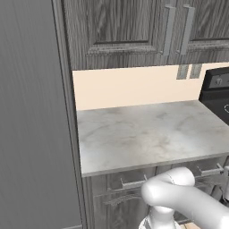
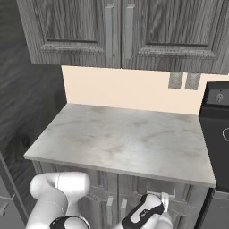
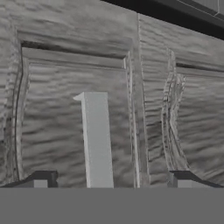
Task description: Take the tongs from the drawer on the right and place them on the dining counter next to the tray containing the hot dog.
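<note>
Gripper, hand view: gripper (image 3: 112,180) has its jaws spread wide and holds nothing; fingertips (image 3: 41,179) sit either side of the handle (image 3: 97,140), short of it.
Drawer, hand view: drawer (image 3: 65,109) front fills the centre, shut, and looks turned on its side because the hand is rolled.
Tongs: hidden; probably inside the shut drawer under the worktop.
Risk, hand view: handle sits off-centre toward one finger, so closing could clip the bar's end or slide off it.
Worktop, left base view: worktop (image 1: 147,134) is bare marble, with two drawer fronts just under its front edge.
Arm, left base view: arm (image 1: 188,201) is bent low below the worktop's front edge.
Risk, left base view: two similar fronts sit side by side, so the left one could get pulled by mistake.
Gripper, right base view: gripper (image 2: 162,202) is just under the worktop's right front edge, at the right drawer.
Risk, right base view: stove (image 2: 217,134) adjoins the worktop's right end, so the hand could bump it during the pull.
</note>
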Available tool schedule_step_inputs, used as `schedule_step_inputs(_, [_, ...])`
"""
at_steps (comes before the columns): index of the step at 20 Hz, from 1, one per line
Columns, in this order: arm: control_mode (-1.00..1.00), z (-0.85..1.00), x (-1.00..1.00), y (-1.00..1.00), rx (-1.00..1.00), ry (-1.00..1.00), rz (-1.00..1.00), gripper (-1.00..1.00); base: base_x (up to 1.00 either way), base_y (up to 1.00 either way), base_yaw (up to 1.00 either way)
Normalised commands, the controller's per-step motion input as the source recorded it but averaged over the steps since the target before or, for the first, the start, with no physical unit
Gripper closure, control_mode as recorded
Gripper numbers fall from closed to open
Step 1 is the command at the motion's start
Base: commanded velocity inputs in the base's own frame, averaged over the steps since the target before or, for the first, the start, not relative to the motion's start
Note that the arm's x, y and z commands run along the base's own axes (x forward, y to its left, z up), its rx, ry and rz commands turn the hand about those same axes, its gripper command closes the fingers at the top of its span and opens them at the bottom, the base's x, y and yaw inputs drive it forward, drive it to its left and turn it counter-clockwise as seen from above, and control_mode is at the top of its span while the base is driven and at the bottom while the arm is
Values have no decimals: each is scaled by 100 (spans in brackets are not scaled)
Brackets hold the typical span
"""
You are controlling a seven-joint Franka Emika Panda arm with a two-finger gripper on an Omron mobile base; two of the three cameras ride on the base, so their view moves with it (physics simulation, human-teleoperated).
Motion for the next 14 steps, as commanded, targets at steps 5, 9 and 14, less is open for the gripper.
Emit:
schedule_step_inputs(5, [-100,-7,24,-2,0,0,-8,-100,0,0,0])
schedule_step_inputs(9, [-100,-1,23,-7,0,0,-7,-100,0,0,0])
schedule_step_inputs(14, [-100,-9,28,-7,0,0,-6,-100,0,0,0])
